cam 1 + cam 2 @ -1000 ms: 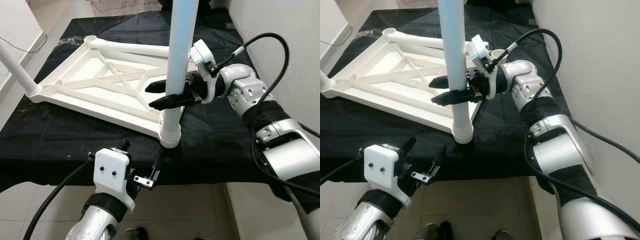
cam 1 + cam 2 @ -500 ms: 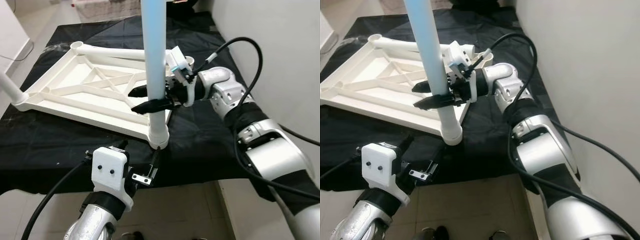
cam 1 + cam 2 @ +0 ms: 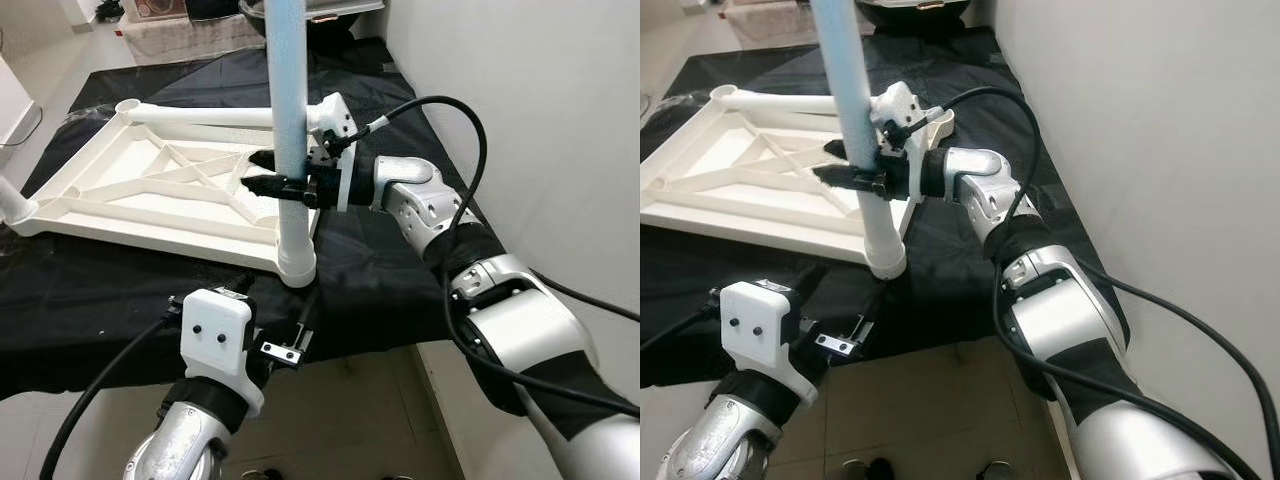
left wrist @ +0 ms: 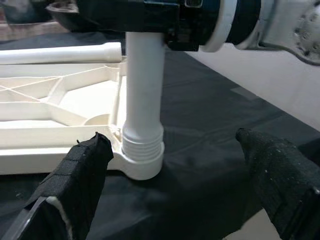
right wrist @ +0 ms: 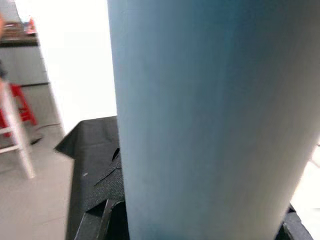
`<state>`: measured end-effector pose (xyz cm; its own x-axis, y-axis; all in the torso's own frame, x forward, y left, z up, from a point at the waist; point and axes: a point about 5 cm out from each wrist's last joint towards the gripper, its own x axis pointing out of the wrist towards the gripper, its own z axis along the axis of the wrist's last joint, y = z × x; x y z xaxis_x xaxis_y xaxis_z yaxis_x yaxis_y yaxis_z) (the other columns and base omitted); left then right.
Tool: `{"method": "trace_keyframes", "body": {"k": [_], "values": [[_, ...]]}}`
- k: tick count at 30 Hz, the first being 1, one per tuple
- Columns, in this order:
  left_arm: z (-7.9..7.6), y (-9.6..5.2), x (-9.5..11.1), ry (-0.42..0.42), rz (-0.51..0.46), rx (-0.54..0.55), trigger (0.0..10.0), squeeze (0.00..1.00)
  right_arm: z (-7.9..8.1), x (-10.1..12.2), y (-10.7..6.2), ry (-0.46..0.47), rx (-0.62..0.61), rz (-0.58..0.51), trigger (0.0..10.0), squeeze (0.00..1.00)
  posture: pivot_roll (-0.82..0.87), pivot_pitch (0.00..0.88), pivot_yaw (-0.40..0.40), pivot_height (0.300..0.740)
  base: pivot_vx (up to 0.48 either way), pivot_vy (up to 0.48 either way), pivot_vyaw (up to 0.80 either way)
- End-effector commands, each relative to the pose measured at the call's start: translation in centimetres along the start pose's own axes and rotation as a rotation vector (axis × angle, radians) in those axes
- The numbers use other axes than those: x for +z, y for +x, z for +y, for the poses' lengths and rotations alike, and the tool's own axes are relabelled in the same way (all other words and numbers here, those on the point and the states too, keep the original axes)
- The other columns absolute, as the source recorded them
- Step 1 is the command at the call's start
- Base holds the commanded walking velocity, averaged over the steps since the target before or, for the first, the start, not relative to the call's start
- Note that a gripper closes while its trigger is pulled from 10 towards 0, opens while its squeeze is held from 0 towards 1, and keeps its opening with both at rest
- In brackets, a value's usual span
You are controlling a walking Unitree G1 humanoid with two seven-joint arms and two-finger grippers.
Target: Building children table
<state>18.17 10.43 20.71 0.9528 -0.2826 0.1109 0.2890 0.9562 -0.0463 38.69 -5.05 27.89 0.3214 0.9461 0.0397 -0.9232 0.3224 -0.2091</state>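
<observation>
The white table top [image 3: 95, 212] lies upside down on a black cloth [image 3: 90, 290]. A pale blue-white leg [image 3: 288, 90] stands upright in the near right corner socket [image 3: 297, 268]. My right gripper [image 3: 266, 173] reaches in from the right and is shut on the leg at mid height; the leg [image 5: 210, 115] looms close in the right wrist view. My left gripper [image 3: 281, 292] hovers open at the cloth's front edge, just below the socket. In the left wrist view its fingers [image 4: 75, 175] stand wide apart, framing the threaded leg base [image 4: 143, 150].
A white tube [image 3: 210, 115] lies along the frame's far edge, and another leg [image 3: 12, 203] sticks up at the left corner. A white wall [image 3: 540, 120] runs close on the right. Tiled floor [image 3: 350, 420] lies below the cloth's front edge.
The whole view has shifted because the camera moved. My right gripper stays on the upright leg, and the left gripper stays open at the front edge.
</observation>
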Motion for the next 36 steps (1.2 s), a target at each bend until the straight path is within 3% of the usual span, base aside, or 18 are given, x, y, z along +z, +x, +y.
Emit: {"method": "trace_keyframes", "body": {"k": [1,3,6,9,15,19,23,24,27,36], "values": [[0.4,-0.1,-0.2,0.017,0.010,0.012,10.0,0.00,0.4,-4.7,-1.2,0.104,-0.095,0.123,10.0,0.00,0.08,0.234,0.035,0.740,0.000,0.000,0.00],[0.5,-0.1,-0.2,0.022,0.009,0.014,10.0,0.00,0.6,-4.8,-1.2,0.108,-0.091,0.105,10.0,0.00,0.08,0.234,0.035,0.740,0.000,0.000,0.00],[0.7,0.0,-0.2,0.027,0.007,0.017,10.0,0.00,2.1,-5.1,-1.3,0.114,0.026,0.070,10.0,0.00,0.08,0.234,0.035,0.740,0.000,0.000,0.00],[0.7,0.0,-0.2,0.028,0.006,0.017,10.0,0.00,2.2,-5.3,-1.4,0.112,0.021,0.080,10.0,0.00,0.08,0.234,0.035,0.740,0.000,0.000,0.00],[0.7,0.0,-0.3,0.031,0.006,0.018,10.0,0.00,2.0,-5.7,-0.2,0.115,-0.106,0.165,10.0,0.00,0.07,0.229,0.036,0.740,0.000,0.000,0.00],[0.8,0.1,-0.3,0.039,0.003,0.017,10.0,0.00,1.3,-6.2,0.9,0.110,-0.296,0.260,10.0,0.00,0.07,0.224,0.034,0.740,0.000,0.000,0.00],[0.8,0.1,-0.3,0.039,0.003,0.017,10.0,0.00,1.3,-6.2,0.9,0.110,-0.296,0.260,10.0,0.00,0.07,0.224,0.034,0.740,0.000,0.000,0.00],[0.9,0.1,-0.3,0.040,0.001,0.019,10.0,0.00,0.7,-6.3,0.8,0.110,-0.440,0.285,10.0,0.00,0.07,0.224,0.033,0.740,0.000,0.000,0.00],[0.9,0.1,-0.2,0.040,0.000,0.020,10.0,0.00,0.4,-6.4,0.6,0.121,-0.518,0.279,10.0,0.00,0.07,0.226,0.027,0.740,0.000,0.000,0.00],[0.9,0.3,-0.3,0.043,-0.002,0.018,10.0,0.00,0.8,-7.0,0.7,0.093,-0.558,0.342,10.0,0.00,0.07,0.231,0.024,0.740,0.000,0.000,0.00]]}}
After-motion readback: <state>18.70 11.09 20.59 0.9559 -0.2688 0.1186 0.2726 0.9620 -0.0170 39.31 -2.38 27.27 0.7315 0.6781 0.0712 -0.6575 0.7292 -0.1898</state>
